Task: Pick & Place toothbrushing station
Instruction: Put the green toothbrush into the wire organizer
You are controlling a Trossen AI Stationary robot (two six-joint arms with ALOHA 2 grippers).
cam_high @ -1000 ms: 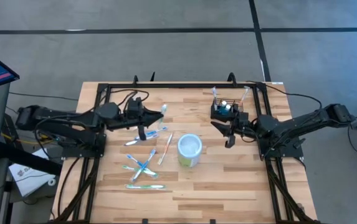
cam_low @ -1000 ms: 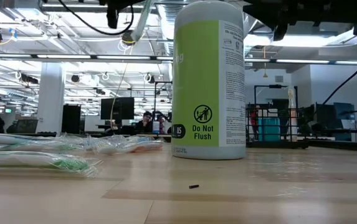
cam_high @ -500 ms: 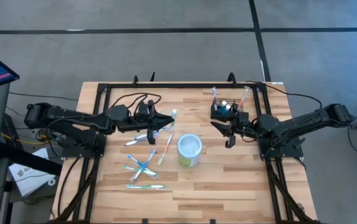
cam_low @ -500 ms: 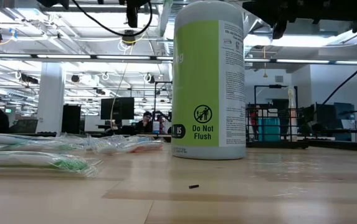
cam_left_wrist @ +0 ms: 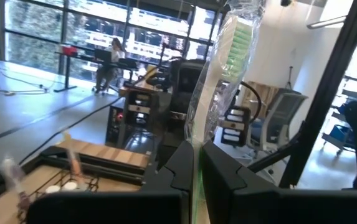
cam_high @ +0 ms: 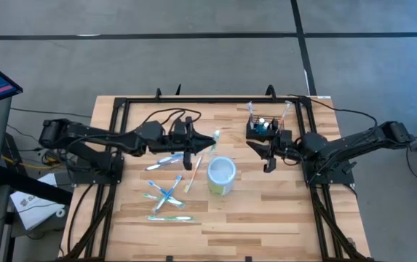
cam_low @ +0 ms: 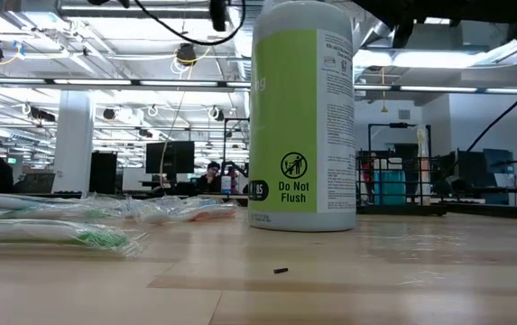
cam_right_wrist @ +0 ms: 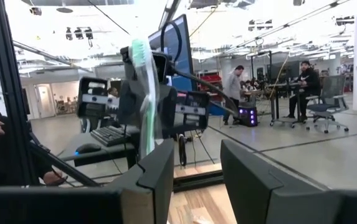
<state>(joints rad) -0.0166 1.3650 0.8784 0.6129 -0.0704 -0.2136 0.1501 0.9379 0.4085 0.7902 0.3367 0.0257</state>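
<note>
Black wire-mesh toothbrushing station (cam_high: 265, 131) sits near the table's (cam_high: 266, 211) far right edge; left gripper (cam_high: 207, 140) clamps a wrapped toothbrush (cam_left_wrist: 218, 81), right gripper (cam_high: 268, 154) apparently open beside the station.

The left gripper (cam_high: 207, 140), clamped on a wrapped green-bristled toothbrush (cam_high: 209, 137), has travelled across the table toward the right arm's side, from over the loose toothbrushes (cam_high: 167, 196) at the left to a spot just beside the round cup (cam_high: 221, 175) and nearer the wire basket (cam_high: 265, 132). The left arm has stretched out further with it, and its cables have slid rightward across the top of the low view to just left of the cup
</note>
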